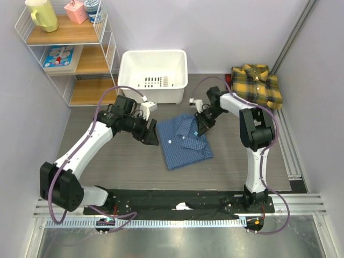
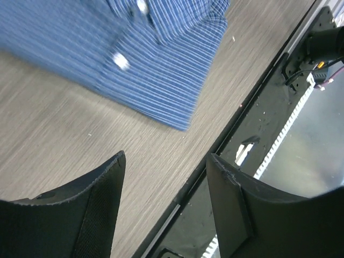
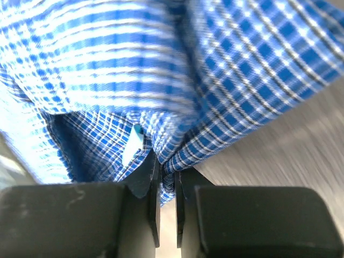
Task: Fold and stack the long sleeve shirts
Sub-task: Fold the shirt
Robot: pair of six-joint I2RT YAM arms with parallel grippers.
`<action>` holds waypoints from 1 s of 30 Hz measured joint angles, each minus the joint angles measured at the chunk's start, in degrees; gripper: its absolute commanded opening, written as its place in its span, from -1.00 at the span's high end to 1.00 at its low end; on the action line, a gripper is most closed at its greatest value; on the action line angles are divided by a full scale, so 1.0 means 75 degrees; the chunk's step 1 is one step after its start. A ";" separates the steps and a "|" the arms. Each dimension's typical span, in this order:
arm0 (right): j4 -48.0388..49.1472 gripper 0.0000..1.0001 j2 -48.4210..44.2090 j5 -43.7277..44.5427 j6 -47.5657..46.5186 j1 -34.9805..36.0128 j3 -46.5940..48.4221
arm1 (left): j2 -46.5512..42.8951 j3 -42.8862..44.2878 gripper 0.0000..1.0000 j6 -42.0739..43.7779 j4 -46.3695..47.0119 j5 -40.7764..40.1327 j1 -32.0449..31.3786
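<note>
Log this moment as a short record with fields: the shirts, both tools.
blue shirt: folded, middle of the table
plaid shirt: folded, far right corner, apart from the blue one
left tool: open, empty, beside the blue shirt's left edge
right tool: shut on a fold of the blue shirt
stack: begun, the plaid shirt on a red one
</note>
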 measured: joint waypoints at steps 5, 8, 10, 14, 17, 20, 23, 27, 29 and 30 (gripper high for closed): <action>-0.0117 0.72 -0.0938 0.0542 -0.3421 0.0778 -0.1005 | -0.0799 -0.0393 -0.32 -0.0207 0.0440 -0.0015 0.0181; -0.0289 0.71 -0.1597 0.0694 -0.5365 0.1070 -0.1862 | -0.1256 -0.0670 -0.44 -0.0396 0.0589 -0.0047 0.0335; -0.0513 0.56 -0.1728 0.0731 -0.6411 0.1134 -0.1999 | -0.1498 -0.0883 -0.51 -0.0487 0.0650 -0.0085 0.0396; -0.1294 0.10 -0.1032 0.0772 -0.7411 0.1314 -0.0863 | -0.1582 -0.1259 -0.51 -0.0691 0.0749 -0.0105 0.0431; -0.1268 -0.12 -0.0329 0.0787 -0.7487 0.1393 0.0484 | -0.1399 -0.1428 -0.46 -0.0807 0.0909 -0.0082 0.0437; -0.0901 -0.17 -0.0259 0.0766 -0.7408 0.1422 0.1250 | -0.1023 -0.1451 -0.40 -0.0810 0.1279 0.0050 0.0452; -0.0781 -0.16 -0.0659 0.0603 -0.6811 0.1309 0.1338 | -0.0425 -0.1431 -0.31 -0.0632 0.1909 0.0361 0.0408; -0.0694 -0.07 -0.1405 0.0038 -0.5403 0.0746 0.1192 | 0.0662 -0.0968 -0.06 0.0017 0.2235 0.0385 0.0102; -0.0621 -0.04 -0.1947 -0.0356 -0.4578 0.0216 0.0799 | 0.1233 -0.0580 0.00 0.0248 0.2334 0.0370 -0.0108; -0.0568 -0.02 -0.2235 -0.0495 -0.4237 -0.0006 0.0522 | 0.1571 -0.0291 0.00 0.0321 0.2326 0.0370 -0.0210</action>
